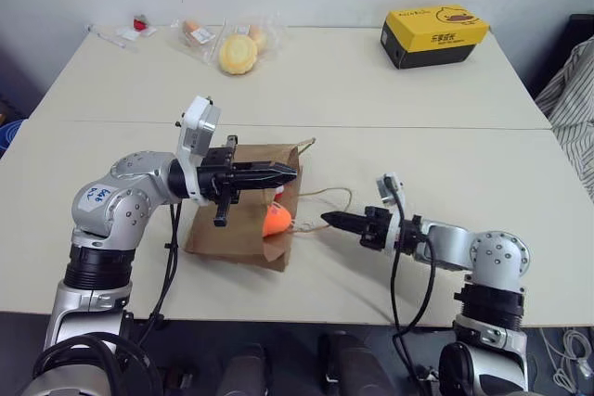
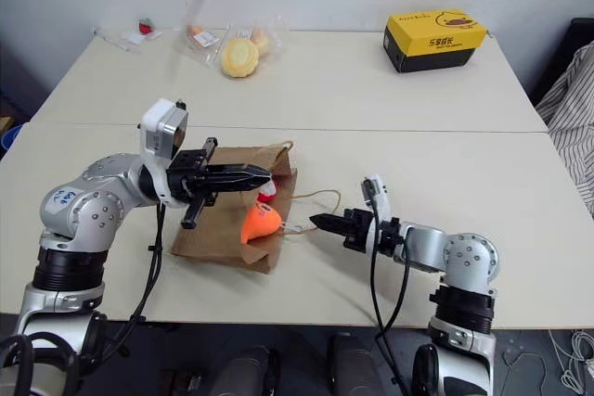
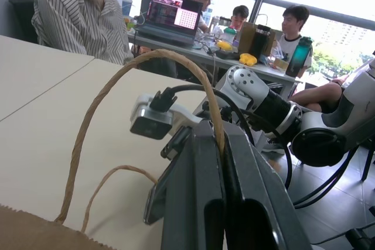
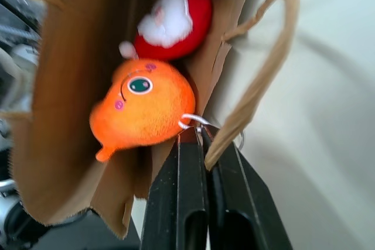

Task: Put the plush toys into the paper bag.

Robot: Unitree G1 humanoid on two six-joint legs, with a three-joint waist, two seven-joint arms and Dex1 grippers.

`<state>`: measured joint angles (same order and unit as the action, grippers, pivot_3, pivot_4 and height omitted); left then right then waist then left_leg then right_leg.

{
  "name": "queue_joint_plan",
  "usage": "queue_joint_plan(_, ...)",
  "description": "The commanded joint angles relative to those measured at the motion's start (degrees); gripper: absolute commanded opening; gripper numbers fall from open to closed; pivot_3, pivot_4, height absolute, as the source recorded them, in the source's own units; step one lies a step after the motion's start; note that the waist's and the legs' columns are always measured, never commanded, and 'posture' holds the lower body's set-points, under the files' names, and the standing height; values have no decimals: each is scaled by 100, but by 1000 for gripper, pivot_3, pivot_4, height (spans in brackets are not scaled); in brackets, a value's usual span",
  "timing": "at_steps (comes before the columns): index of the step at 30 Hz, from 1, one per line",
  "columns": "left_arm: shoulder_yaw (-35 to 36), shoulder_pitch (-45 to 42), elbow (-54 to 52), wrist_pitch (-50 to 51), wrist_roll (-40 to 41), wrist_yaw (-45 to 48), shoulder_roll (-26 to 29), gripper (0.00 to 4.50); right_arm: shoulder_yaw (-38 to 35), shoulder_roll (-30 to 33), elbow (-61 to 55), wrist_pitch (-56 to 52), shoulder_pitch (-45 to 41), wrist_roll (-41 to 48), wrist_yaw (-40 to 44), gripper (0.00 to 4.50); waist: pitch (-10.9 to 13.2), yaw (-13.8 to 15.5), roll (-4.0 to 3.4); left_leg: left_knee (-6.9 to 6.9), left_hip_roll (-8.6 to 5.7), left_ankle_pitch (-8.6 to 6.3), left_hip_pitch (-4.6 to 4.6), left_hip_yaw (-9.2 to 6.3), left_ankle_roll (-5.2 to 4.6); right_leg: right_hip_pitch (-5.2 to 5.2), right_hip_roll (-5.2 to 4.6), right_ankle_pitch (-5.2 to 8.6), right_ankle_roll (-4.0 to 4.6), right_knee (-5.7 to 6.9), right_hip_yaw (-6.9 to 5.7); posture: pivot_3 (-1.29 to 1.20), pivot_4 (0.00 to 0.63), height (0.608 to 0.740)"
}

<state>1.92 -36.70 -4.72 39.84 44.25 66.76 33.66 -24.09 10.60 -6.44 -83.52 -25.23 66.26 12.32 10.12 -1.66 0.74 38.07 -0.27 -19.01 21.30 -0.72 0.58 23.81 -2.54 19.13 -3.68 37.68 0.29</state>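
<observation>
Orange fish toy lies in the open mouth of the paper bag, partly out over the lip, dark eye visible in the right wrist view. Santa toy sits just behind it, deeper in the bag, touching the fish. Bag lies on its side on the near table, mouth toward the robot's right.

Left gripper: jaws fully closed on the bag's upper loop handle, which arches up from the bag's edge and runs down between the fingers; the gripper is level, pointing to the robot's right, above the bag's mouth.

Right gripper: jaws closed, pinching the bag's lower loop handle next to the fish's small metal ring; tips just beside the bag's mouth, pointing at it.

Far table: wrapped yellow bun among clear packets at the back left, yellow-and-black box at the back right. People seated at a desk with a laptop show in the left wrist view.
</observation>
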Motion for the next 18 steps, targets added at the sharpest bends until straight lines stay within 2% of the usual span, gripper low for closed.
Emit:
queue_joint_plan(1,66,-162,55,-204,6,34,-157,0,-287,48,-656,385,53,726,164,19,0,6,0,0,0,0,0,0,0,0,0,0,0,0,0,0,150,740)
queue_joint_plan(6,94,-489,440,-102,154,146,-393,0,-558,502,-1122,922,41,1649,-40,19,1,10,-1,2,-1,0,1,-1,-1,-2,-1,0,0,-2,-2,0,150,740)
queue_joint_plan(11,91,-1110,1145,-348,15,332,-648,0,-780,1435,-1477,1644,150,2973,-529,19,3,29,-2,4,-2,0,4,-2,-4,-3,-1,0,0,-5,-4,0,150,740)
queue_joint_plan(15,649,-1661,1904,-565,160,-114,-970,0,-661,2350,-1463,2150,-325,3347,-810,19,6,2,-1,12,-3,0,9,-1,-10,-5,-1,-3,-5,-7,-6,0,150,740)
queue_joint_plan(18,682,-1665,2367,-1090,-261,-149,-993,0,-278,2704,-1376,2320,-658,3439,-917,19,5,-32,-2,6,0,0,-2,10,-12,-4,5,-4,-7,-6,3,0,150,740)
